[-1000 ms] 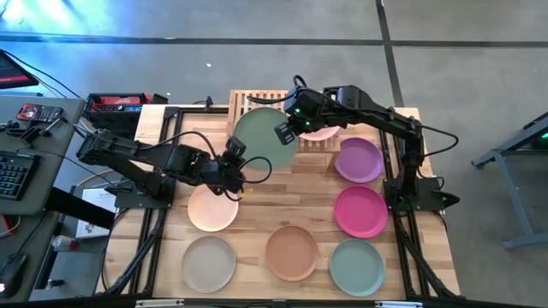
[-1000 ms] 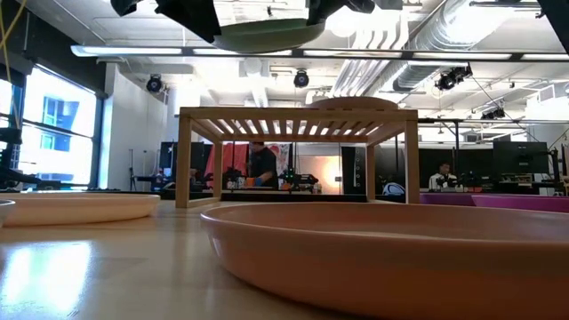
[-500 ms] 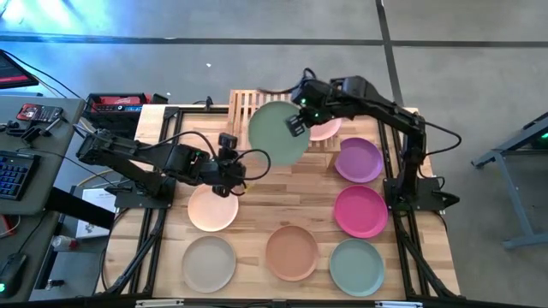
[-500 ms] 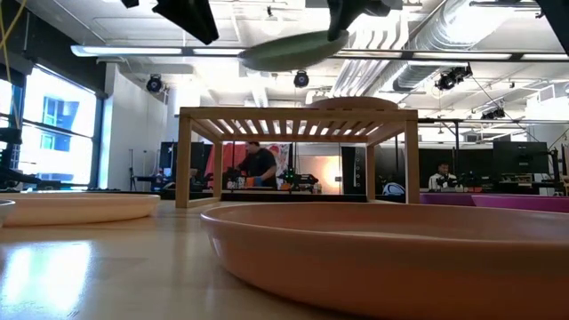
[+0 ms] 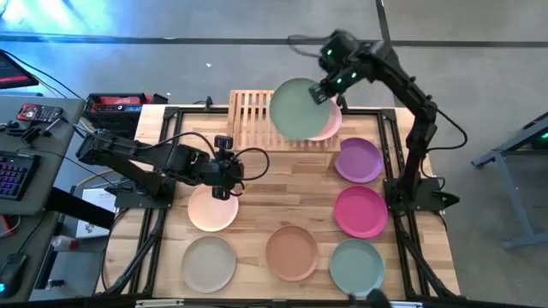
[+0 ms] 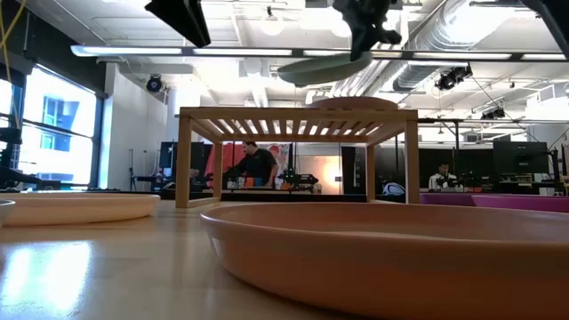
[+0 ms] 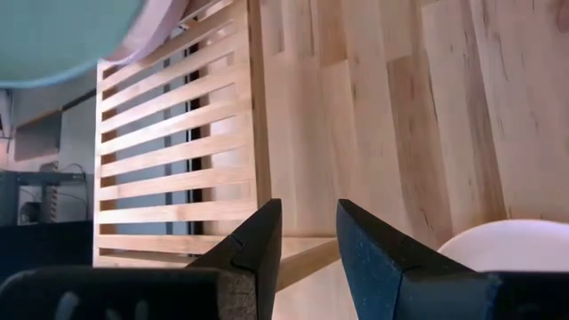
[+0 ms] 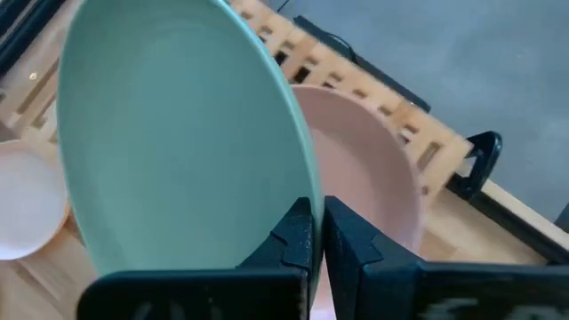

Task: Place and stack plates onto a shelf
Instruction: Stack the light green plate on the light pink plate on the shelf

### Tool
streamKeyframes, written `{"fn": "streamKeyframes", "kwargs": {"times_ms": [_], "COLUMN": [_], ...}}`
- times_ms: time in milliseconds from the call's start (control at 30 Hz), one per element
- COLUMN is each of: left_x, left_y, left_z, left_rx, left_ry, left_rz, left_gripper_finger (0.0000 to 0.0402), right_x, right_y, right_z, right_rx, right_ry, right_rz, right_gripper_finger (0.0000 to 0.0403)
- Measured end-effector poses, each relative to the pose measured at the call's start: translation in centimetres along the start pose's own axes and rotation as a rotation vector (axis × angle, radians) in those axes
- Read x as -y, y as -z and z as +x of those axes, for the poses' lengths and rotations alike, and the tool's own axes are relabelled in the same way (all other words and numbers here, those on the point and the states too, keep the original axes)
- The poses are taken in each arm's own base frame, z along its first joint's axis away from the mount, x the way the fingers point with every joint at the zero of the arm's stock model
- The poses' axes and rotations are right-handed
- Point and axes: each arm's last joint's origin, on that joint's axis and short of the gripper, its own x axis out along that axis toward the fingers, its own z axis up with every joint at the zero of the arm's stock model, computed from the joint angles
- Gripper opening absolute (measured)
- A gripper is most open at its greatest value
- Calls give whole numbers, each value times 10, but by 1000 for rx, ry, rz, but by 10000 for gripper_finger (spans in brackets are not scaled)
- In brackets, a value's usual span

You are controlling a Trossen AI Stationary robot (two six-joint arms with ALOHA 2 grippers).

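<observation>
Above the wooden shelf (image 5: 257,115), right claw (image 8: 313,233) pinches a matte, shallow green plate (image 5: 299,109); left claw (image 7: 307,233) empty, parted.

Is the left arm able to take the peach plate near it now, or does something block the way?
Probably yes. The left gripper is partly open and empty, well above and to the side of the peach plate, which lies uncovered on the table; the right gripper holds the green plate over the shelf.

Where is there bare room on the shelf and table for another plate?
The shelf is bare left of the pink plate. Bare table lies between the peach plate and the magenta plate. The table's front row is crowded.
</observation>
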Motion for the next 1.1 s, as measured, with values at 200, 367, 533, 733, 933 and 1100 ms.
{"fn": "streamKeyframes", "kwargs": {"times_ms": [200,367,533,733,933,1100], "left_x": [0,-1,-4,-12,-19,-25], "left_y": [0,-1,0,2,4,6], "left_z": [0,0,2,8,12,16], "left_rx": [2,4,-4,-24,-42,-57], "left_ry": [-1,-2,-10,-28,-43,-55], "left_rz": [-21,-69,-163,-220,-244,-264], "left_gripper_finger": [97,97,97,97,97,97], "right_x": [49,76,92,111,120,120], "right_y": [-11,-10,-4,2,5,5], "right_z": [0,17,44,66,78,81], "right_rx": [-17,-80,-162,-213,-215,-216], "right_ry": [-151,-204,-255,-270,-282,-286], "right_rz": [22,38,45,82,100,97], "right_gripper_finger": [0,0,0,0,0,0]}}
